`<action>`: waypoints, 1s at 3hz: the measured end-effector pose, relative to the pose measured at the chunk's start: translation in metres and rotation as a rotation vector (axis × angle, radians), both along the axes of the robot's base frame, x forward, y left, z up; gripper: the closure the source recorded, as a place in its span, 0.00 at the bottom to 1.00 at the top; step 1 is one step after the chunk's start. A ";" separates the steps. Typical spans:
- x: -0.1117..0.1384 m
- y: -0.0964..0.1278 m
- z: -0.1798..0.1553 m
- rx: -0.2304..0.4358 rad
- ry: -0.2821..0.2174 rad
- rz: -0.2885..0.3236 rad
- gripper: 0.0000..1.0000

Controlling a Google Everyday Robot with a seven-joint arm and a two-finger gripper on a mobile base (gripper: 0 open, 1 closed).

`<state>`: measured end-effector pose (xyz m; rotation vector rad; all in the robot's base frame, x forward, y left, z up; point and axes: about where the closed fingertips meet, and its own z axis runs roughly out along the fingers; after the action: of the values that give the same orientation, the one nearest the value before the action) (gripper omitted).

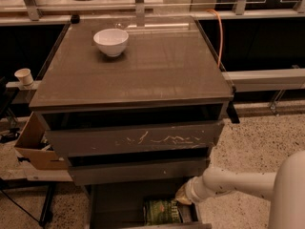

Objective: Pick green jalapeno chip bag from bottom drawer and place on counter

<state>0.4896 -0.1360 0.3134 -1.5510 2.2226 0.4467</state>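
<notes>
Just above the bag, gripper (182, 196): sits at the end of the white arm, which reaches in from the right. It hovers over the upper right corner of the green jalapeno chip bag (163, 211), very near it; whether they touch cannot be told.
Gripper state: cannot tell whether it is spread or closed; nothing shows in its hold.
Green jalapeno chip bag: lies flat on the dark floor of the bottom drawer (112, 202), toward the right side, not lifted.
Bottom drawer: pulled out, open all round the bag; its floor left of the bag is dark.
Scratched drawer front (133, 140): above the bag, with a plain panel beneath it, both over the back of the open drawer.
Counter (157, 70): well above the bag, glossy; a white bowl (111, 42) stands on its far left part.
Step in hand: by my judgement, the descent for the grasp.
Doing it well: centre over the bag rather than its corner, come straight down, and pinch a crinkled fold instead of pressing flat foil. Then draw the bag toward the drawer's front so wrist and bag clear the panels above before rising to the counter.
</notes>
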 end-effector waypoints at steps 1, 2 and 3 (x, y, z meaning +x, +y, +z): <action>-0.012 -0.001 -0.036 0.042 0.041 -0.001 1.00; -0.021 0.004 -0.075 0.099 0.077 -0.001 0.73; -0.025 0.010 -0.094 0.129 0.096 0.003 0.50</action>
<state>0.4651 -0.1256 0.2189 -1.4951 2.2149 0.6644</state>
